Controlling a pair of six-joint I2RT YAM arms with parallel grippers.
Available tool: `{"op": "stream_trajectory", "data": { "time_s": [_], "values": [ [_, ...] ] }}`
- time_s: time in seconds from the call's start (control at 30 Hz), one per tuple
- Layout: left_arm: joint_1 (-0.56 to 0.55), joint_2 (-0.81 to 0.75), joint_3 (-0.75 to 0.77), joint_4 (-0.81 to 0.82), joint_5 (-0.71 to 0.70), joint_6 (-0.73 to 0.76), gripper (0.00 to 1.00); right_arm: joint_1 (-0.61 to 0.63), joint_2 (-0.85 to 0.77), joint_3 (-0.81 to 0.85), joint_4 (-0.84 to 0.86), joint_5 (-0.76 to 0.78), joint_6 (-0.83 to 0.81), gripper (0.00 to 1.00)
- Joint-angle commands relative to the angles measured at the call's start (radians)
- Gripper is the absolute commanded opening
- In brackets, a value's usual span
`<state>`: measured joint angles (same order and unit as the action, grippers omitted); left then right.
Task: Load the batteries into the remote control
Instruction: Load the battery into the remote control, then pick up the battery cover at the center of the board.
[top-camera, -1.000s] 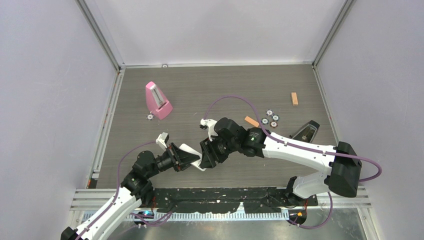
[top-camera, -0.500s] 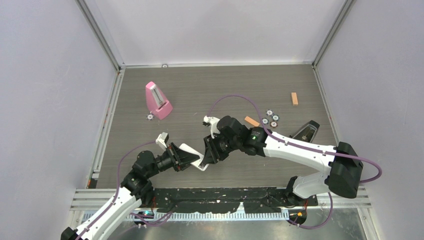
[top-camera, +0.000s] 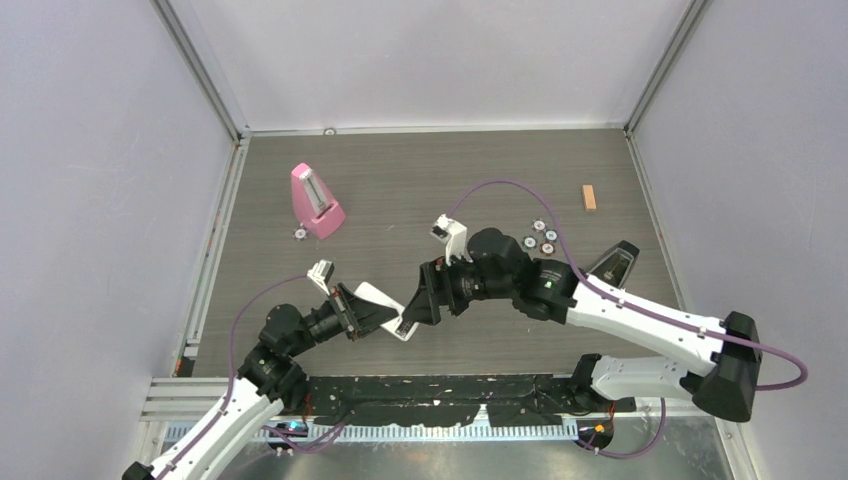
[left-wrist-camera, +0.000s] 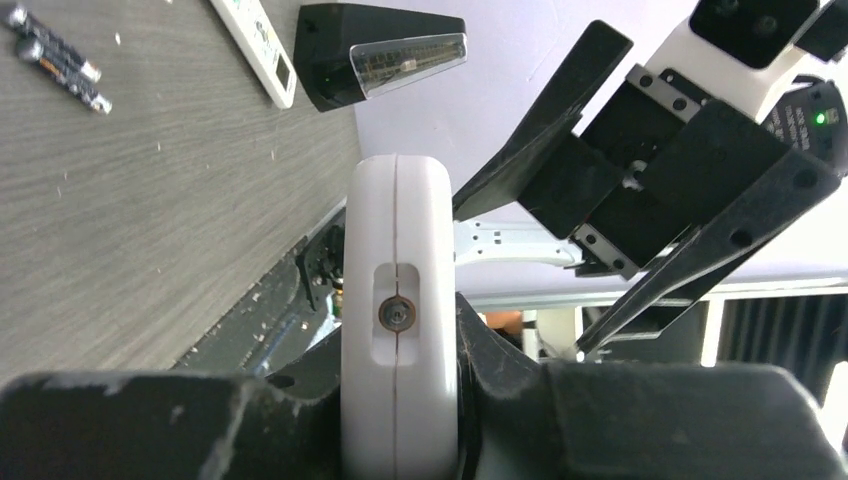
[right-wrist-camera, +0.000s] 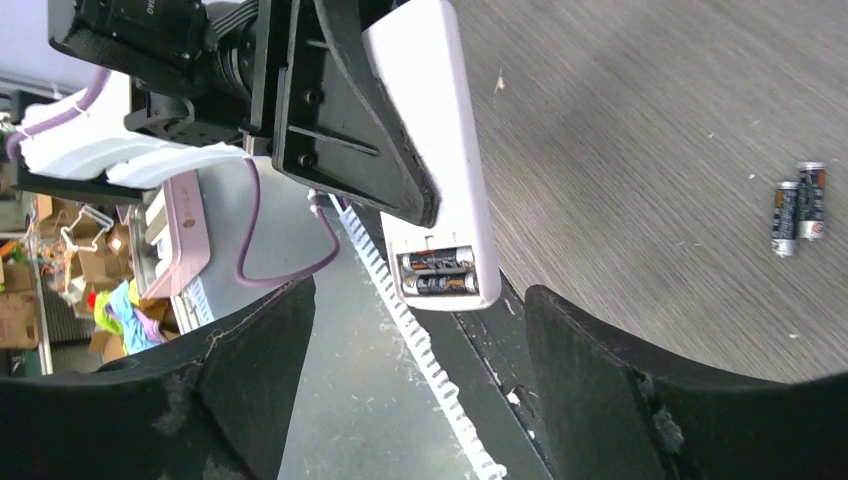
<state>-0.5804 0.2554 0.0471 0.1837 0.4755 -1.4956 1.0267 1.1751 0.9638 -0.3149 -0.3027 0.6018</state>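
Fingers (right-wrist-camera: 350, 130) of the left gripper (top-camera: 390, 319) are clamped on the remote control (right-wrist-camera: 440, 150), bay end outward.
It is held off the table (right-wrist-camera: 650, 100), probably so the open bay faces the right gripper (top-camera: 414, 310), whose fingers (right-wrist-camera: 620, 390) stand wide apart and empty just beyond. Two batteries (right-wrist-camera: 438, 272) sit inside, and spare cells (right-wrist-camera: 798, 208) lie farther off.

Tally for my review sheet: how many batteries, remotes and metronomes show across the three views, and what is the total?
Batteries: 4 (bay batteries 2, loose batteries 2)
Remotes: 2 (held remote control, second remote)
Metronomes: 2 (pink metronome, black metronome)
Total: 8
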Motion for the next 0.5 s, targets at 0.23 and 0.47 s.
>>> {"op": "stream_trajectory", "data": {
  "time_s": [0.23, 0.47],
  "values": [
    [-0.001, 0.023, 0.233, -0.091, 0.243, 0.440, 0.00, -0.002, -0.112, -0.021, 0.006, 0.000, -0.054, 0.77],
    [-0.001, 0.061, 0.343, -0.100, 0.363, 0.520, 0.00, 0.070, -0.079, -0.049, 0.149, -0.190, -0.054, 0.75]
  ]
}}
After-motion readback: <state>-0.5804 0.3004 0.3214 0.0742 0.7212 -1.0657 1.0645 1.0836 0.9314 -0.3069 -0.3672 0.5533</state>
